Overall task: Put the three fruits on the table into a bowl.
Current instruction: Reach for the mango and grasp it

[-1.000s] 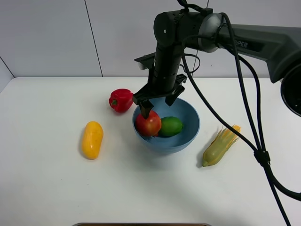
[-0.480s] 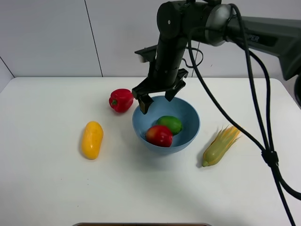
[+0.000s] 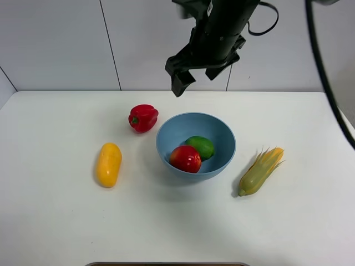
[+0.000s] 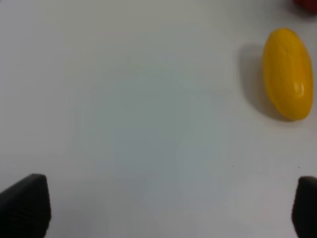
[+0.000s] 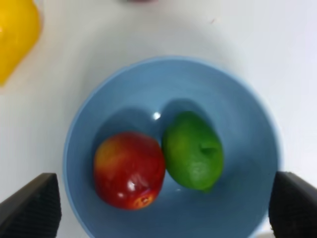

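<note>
The oblong yellow-orange mango [image 3: 108, 164] is lying on the white counter [image 3: 50, 221], well left of the glossy light-blue plastic bowl [image 3: 224, 141]. The left fingers [image 4: 25, 206] are standing wide apart and empty, probably above the counter beside the mango. The red-and-yellow apple-like fruit [image 3: 186, 158] and the green lime [image 3: 201, 147] are resting in the bowl. The right fingers [image 3: 177, 83] are hanging parted above it, holding nothing. Step in hand: the third fruit. The next move calls for centring over the mango and gripping across its narrow width.

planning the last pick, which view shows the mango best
The left wrist view: the mango shows whole, close and unblocked on the table. The exterior high view also shows it whole but smaller, left of the bowl. The right wrist view catches only a cropped end at the picture's edge.
</note>
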`<state>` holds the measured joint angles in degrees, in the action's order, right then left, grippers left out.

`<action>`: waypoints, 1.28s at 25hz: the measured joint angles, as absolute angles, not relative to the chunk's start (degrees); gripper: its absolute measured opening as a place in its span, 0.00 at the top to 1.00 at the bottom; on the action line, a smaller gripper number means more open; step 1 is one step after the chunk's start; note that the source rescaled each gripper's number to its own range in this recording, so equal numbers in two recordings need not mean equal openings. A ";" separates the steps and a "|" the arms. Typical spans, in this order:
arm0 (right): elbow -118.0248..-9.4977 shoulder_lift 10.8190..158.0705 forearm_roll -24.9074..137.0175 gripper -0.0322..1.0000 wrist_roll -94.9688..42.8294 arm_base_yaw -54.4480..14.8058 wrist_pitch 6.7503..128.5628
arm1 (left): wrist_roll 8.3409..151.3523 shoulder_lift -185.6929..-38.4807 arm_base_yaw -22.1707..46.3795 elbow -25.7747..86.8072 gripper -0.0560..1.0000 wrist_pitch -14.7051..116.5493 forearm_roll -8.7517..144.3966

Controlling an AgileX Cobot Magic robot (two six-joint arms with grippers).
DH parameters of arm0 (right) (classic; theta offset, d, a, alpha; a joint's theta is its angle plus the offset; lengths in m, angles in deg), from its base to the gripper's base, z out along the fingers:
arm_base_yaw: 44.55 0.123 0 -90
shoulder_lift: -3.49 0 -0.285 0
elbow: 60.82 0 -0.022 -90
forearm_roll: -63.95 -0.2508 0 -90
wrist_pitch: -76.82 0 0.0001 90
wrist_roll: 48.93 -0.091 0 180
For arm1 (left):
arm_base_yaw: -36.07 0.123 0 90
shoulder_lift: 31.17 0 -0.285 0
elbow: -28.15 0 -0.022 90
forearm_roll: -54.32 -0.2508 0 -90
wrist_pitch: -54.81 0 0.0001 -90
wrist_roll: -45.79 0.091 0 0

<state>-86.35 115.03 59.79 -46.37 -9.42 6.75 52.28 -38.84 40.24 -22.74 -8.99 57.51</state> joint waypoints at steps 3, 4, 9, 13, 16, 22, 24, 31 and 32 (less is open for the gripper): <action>-86.35 111.64 60.64 0.39 -47.18 -9.42 6.70 | 52.28 -38.84 40.24 -22.74 0.00 -8.99 57.51; -86.35 110.53 60.76 0.39 -47.24 -9.42 6.70 | 52.22 -38.84 40.24 -22.74 0.00 -8.99 57.51; -86.35 106.45 60.76 0.39 -47.73 -9.42 6.64 | 52.22 -38.84 40.24 -22.74 0.00 -8.99 57.51; -85.09 103.78 61.40 0.39 -48.53 -9.42 6.69 | 52.22 -38.84 40.24 -22.74 0.00 -8.99 57.51; -80.84 100.84 64.56 0.39 -48.93 -9.42 6.74 | 52.22 -38.84 40.24 -22.74 0.00 -8.99 57.51; -70.54 93.80 72.77 0.39 -49.61 -9.42 6.67 | 52.28 -38.84 40.24 -22.74 0.00 -8.99 57.51; -68.32 91.02 73.66 0.39 -50.54 -9.42 6.67 | 52.28 -38.84 40.24 -22.74 0.00 -8.99 57.51; -62.01 79.47 74.09 0.39 -53.93 -9.48 6.61 | 52.28 -38.84 40.24 -22.74 0.00 -8.99 57.51; -60.79 77.74 73.71 0.39 -54.39 -10.05 6.61 | 52.28 -38.84 40.24 -22.74 0.00 -8.99 57.51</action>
<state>-60.79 77.74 73.71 -54.39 -10.05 6.61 52.28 -38.84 40.24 -22.74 -8.99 57.51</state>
